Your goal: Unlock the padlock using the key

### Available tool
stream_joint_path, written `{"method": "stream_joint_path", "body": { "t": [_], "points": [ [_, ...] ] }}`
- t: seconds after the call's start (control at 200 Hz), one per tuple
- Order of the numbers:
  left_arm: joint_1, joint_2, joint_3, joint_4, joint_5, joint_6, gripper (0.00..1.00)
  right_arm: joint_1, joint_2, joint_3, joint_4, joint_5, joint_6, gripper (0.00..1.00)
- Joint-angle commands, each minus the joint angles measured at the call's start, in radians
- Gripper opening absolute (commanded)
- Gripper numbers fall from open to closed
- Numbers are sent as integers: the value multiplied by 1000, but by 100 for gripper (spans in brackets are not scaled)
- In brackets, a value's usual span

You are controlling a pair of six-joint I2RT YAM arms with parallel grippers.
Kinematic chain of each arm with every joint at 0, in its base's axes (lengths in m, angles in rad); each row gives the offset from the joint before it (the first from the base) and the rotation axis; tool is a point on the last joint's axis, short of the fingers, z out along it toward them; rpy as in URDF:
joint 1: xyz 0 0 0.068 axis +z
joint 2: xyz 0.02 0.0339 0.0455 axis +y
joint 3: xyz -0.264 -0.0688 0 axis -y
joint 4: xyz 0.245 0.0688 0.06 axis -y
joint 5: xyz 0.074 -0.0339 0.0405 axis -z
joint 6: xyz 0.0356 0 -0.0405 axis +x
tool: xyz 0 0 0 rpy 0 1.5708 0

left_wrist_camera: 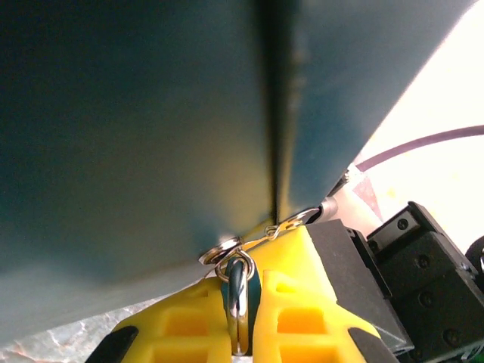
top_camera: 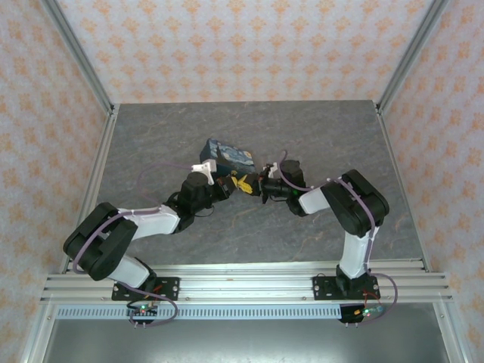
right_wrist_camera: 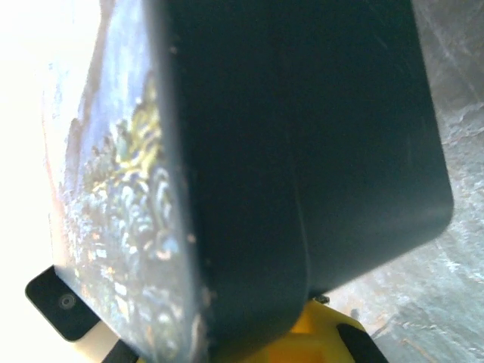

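Note:
The padlock (left_wrist_camera: pixel 240 299), a tiny bluish-dark body with a silver loop, sits pinched edge-on between the yellow fingers of my left gripper (left_wrist_camera: pixel 246 272), which is shut on it. A silver ring (left_wrist_camera: pixel 223 249) and a thin wire link (left_wrist_camera: pixel 291 224) run from it along the blue painted box (left_wrist_camera: pixel 136 136) towards the right arm's black housing (left_wrist_camera: pixel 423 272). From above, my left gripper (top_camera: pixel 233 183) and right gripper (top_camera: pixel 262 186) meet tip to tip just in front of the box (top_camera: pixel 231 155). The box (right_wrist_camera: pixel 318 136) covers the right fingertips, so only a yellow finger (right_wrist_camera: pixel 321 336) shows. The key is hidden.
The grey marbled table (top_camera: pixel 249 234) has free room in front of and beside the box. Aluminium rails (top_camera: pixel 242 283) cross the near edge and metal posts frame the patterned walls. A purple cable (left_wrist_camera: pixel 423 144) loops by the right arm.

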Motion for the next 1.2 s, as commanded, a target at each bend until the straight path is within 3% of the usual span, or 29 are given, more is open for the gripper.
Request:
{"method": "stream_joint_path", "body": {
  "t": [0.0,0.165,0.55,0.696,0.766,0.951,1.196],
  "points": [
    [-35,50,-25,24,282,173,0,-25,55,40,226,76,141,0],
    [-4,110,-6,4,334,206,0,-33,65,42,153,67,110,0],
    [-2,195,-49,154,290,-47,0,-32,-103,51,-255,169,-164,0],
    [-14,230,-58,210,267,-146,9,-31,-115,47,-303,194,-189,0],
    [-22,243,-57,218,256,-175,18,-30,-112,45,-300,199,-184,0],
    [-32,269,-53,231,245,-222,24,-28,-103,51,-297,203,-176,0],
    [-32,226,-82,250,227,-264,44,-28,-108,69,-352,201,-209,0]
  ]
}}
